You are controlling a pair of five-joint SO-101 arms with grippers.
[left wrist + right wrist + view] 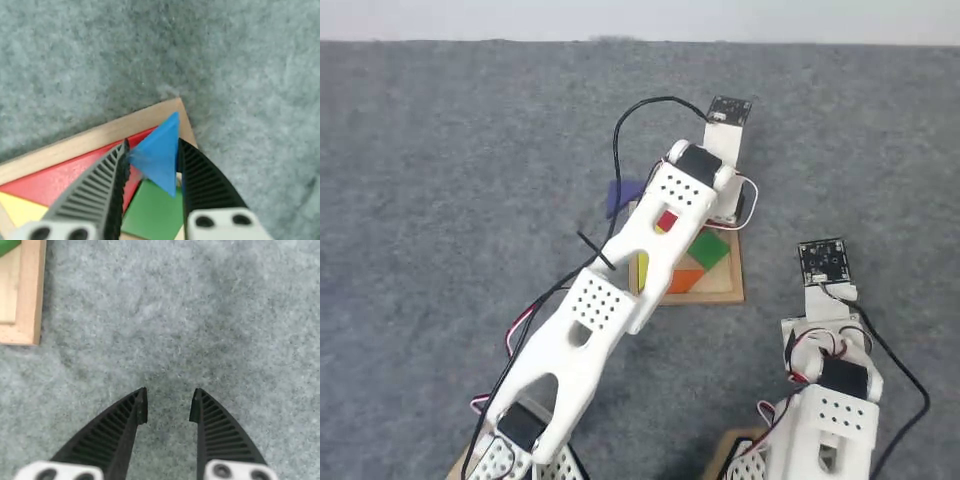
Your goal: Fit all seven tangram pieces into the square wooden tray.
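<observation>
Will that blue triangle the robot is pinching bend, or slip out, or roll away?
Probably stiff: the blue triangle shows straight edges while pinched in the left tool. It looks smooth, so it might slip, though the ridged pads should help. Flat sides mean it likely won't roll if dropped over the wooden tray.
</observation>
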